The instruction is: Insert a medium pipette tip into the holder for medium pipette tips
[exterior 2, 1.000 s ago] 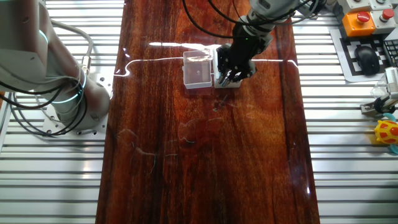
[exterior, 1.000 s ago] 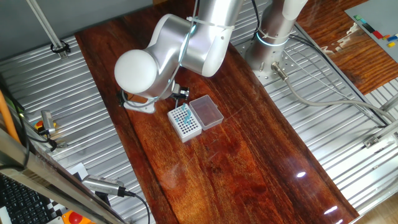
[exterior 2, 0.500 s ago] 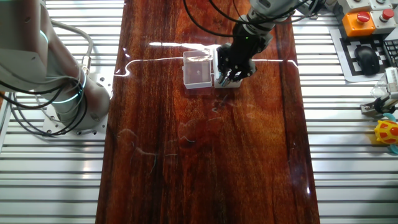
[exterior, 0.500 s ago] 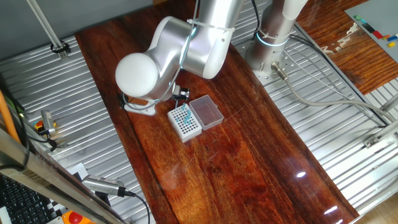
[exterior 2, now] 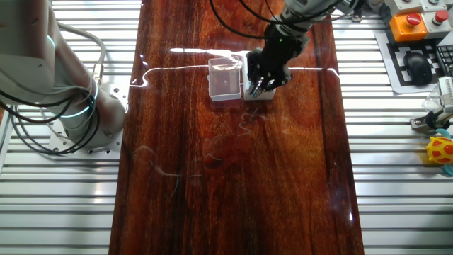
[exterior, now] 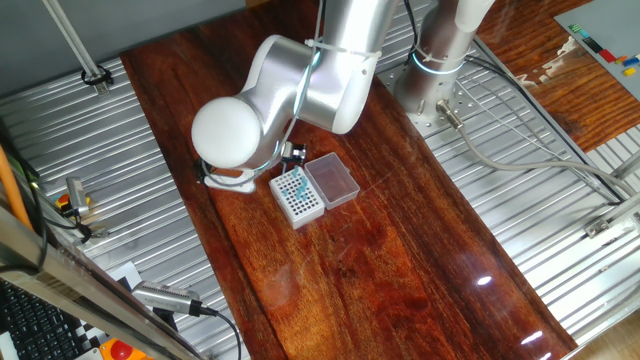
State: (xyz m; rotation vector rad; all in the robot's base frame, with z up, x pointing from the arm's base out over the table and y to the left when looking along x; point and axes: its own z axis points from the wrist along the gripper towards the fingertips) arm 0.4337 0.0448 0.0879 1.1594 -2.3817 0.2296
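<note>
The holder for medium pipette tips [exterior: 297, 196] is a small white box with a grid of dark holes, standing mid-table. Its clear pinkish lid [exterior: 332, 180] lies open beside it. In the other fixed view only the holder's front edge [exterior 2: 259, 97] peeks out below my gripper [exterior 2: 258, 87], with the lid [exterior 2: 225, 81] to its left. The black gripper points down over the holder, fingertips right above the grid. In the one fixed view the arm's big white joint [exterior: 232, 132] hides the gripper. The medium pipette tip is too small to make out, and the gap between the fingers is unclear.
The arm's base [exterior 2: 74, 106] stands left of the wooden board on ribbed metal [exterior 2: 396, 184]. A red stop button [exterior 2: 410, 20], a keyboard [exterior 2: 425, 67] and a yellow toy [exterior 2: 440, 151] lie off the board at the right. Cables [exterior: 520, 160] run beside the base.
The arm's white joint has shifted slightly to the right and the gripper has crept a little toward the far edge of the holder. The box and lid have not moved.
</note>
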